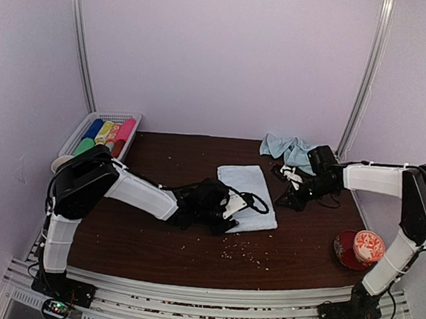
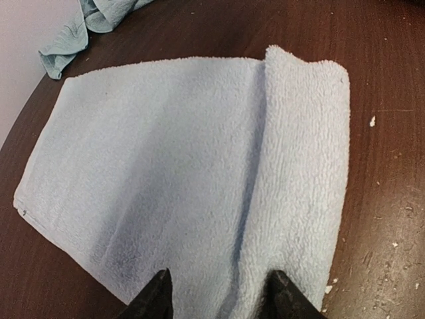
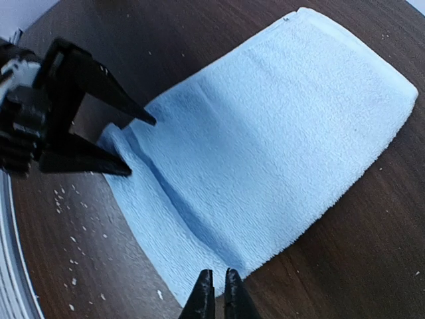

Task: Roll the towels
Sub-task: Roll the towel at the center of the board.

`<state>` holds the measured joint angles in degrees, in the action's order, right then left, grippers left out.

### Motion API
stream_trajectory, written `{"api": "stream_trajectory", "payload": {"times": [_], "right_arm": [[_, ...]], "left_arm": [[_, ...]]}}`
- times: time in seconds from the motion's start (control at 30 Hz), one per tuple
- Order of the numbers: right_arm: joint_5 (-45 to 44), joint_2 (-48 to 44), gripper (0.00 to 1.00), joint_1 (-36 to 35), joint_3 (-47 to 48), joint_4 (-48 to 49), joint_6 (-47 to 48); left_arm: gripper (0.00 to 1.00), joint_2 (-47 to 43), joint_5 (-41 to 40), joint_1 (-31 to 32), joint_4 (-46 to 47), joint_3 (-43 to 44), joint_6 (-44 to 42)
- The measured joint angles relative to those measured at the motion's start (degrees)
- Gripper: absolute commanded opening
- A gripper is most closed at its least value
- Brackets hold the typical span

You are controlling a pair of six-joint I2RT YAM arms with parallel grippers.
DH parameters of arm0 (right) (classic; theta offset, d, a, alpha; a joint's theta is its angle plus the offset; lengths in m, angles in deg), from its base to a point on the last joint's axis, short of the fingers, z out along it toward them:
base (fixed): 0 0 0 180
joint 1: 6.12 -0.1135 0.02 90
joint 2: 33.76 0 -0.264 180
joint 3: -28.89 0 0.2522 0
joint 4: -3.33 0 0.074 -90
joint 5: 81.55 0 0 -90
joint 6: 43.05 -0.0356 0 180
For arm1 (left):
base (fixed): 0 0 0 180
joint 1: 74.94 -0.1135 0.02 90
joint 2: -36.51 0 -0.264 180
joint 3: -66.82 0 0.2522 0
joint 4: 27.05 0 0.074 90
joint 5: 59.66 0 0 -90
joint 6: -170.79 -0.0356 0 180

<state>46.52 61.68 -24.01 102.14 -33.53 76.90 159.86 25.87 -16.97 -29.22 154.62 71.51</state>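
Left arm point(image 1: 143, 194) reaches forward and low, elbow bent. Left gripper point(image 2: 222, 302) points down, jaws half apart. Right arm point(image 1: 372, 177) stretches across to its left. Right gripper point(image 3: 218, 296) has fingers nearly together.

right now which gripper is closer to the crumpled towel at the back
Right. The right gripper is at the flat towel's side edge, just in front of the crumpled towel; the left gripper is at the flat towel's near end, farther off.

top view overlooks the table point(image 1: 153, 244); both wrist views closely share one towel point(image 2: 166, 166).
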Motion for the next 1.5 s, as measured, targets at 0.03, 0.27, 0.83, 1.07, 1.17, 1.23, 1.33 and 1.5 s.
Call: {"api": "stream_trajectory", "payload": {"times": [0.03, 0.27, 0.83, 1.07, 1.17, 1.23, 1.33, 1.5], "right_arm": [[2.0, 0.5, 0.04, 0.0, 1.4, -0.9, -0.3], [13.8, 8.5, 0.0, 0.2, 7.2, -7.0, -1.9], [22.8, 19.7, 0.0, 0.0, 10.7, -12.7, -4.0], [22.1, 22.9, 0.0, 1.6, 9.7, -8.3, -9.5], [22.2, 23.1, 0.0, 2.2, 9.7, -7.7, -11.0], [22.2, 23.2, 0.0, 2.3, 9.7, -7.5, -11.7], [22.4, 23.4, 0.0, 2.4, 9.7, -7.3, -12.2], [22.6, 23.4, 0.0, 2.4, 9.7, -7.3, -12.3]], "left_arm": [[0.5, 0.0, 0.0, 0.0, -0.1, 0.1, 0.0], [0.5, 0.1, 0.0, 0.0, -1.2, 0.7, 0.0], [0.5, 0.1, 0.0, 0.0, -2.7, 1.5, 0.0], [0.51, 0.1, -0.5, 0.0, -2.6, 1.5, 0.0], [0.54, 0.1, -1.2, 0.0, -2.2, 1.4, 0.0], [0.55, 0.1, -1.8, 0.0, -1.6, 1.0, 0.0], [0.57, 0.0, -2.5, 0.0, -0.2, 0.1, 0.3], [0.62, -1.8, -3.5, -0.6, 2.0, -3.1, 0.9]]}}
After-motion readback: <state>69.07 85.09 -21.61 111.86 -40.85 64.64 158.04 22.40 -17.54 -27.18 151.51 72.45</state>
